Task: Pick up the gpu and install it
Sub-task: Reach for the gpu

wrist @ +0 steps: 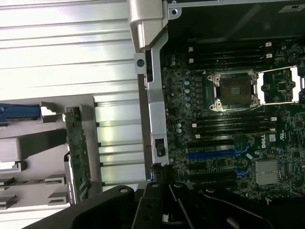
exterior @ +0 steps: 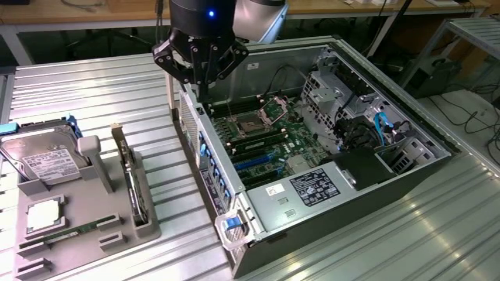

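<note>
The gpu (exterior: 130,175) is a thin green card with a silver end bracket. It stands on edge in a slot of the grey holder (exterior: 86,193) on the exterior view's left. In the wrist view the gpu (wrist: 76,155) is a green strip in the same holder. My gripper (exterior: 203,98) hangs shut and holds nothing. It is over the far end of the left wall of the open computer case (exterior: 234,234), well apart from the gpu. The gripper's black linkage (wrist: 159,179) shows in the wrist view beside the case wall. Blue card slots (wrist: 209,155) lie on the motherboard (exterior: 258,140).
The grey holder also carries a silver hard drive (exterior: 43,155), a processor chip (exterior: 45,213) and a RAM stick (exterior: 74,230). Inside the case are an open processor socket (wrist: 236,90), drive cages (exterior: 336,88) and blue cables (exterior: 383,126). Ribbed metal table (exterior: 93,93) lies around.
</note>
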`<state>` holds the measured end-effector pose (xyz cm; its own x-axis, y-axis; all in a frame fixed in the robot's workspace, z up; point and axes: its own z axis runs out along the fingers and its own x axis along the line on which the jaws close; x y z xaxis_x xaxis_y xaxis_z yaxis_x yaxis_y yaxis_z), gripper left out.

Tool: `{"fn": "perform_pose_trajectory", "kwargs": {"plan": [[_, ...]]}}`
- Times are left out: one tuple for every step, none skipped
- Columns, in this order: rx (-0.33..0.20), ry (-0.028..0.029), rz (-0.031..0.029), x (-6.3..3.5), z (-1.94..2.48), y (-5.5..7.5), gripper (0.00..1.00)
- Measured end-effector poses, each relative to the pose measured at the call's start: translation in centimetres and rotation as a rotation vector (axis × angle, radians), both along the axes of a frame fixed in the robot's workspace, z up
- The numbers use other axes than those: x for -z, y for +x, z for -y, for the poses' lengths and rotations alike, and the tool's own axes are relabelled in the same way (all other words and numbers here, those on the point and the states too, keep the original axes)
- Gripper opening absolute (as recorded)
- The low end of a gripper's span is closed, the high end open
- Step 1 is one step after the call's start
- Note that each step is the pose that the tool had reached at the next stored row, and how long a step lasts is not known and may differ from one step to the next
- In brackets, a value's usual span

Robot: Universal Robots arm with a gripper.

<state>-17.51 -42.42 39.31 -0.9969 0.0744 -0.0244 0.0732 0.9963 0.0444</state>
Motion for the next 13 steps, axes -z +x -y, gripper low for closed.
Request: {"fn": "perform_pose_trajectory", "kwargs": {"plan": [[0.0, 0.0, 0.0001, 0.0, 0.01, -0.05, 0.11], [0.0, 0.0001, 0.0, 0.01, 0.01, -0.1, 0.11], [0.0, 0.0, -0.0001, 0.0, 0.02, -0.15, 0.11], [0.0, 0.0, -0.0001, 0.0, 0.03, -0.21, 0.11], [0.0, 0.0, 0.0, 0.01, 0.04, -0.27, 0.11], [0.0, 0.0, 0.0, 0.01, 0.05, -0.33, 0.11], [0.0, 0.0, 0.0, 0.01, 0.06, -0.39, 0.11], [0.0, 0.0, 0.0, 0.01, 0.07, -0.45, 0.11], [0.0, 0.0, 0.0, 0.01, 0.09, -0.51, 0.11], [0.0, 0.0, 0.0, 0.01, 0.1, -0.57, 0.11], [0.0, 0.0, 0.0, 0.02, 0.11, -0.64, 0.11], [0.0, 0.0001, 0.0, 0.02, 0.12, -0.7, 0.11], [0.0, 0.0, 0.0, 0.02, 0.13, -0.77, 0.11]]}}
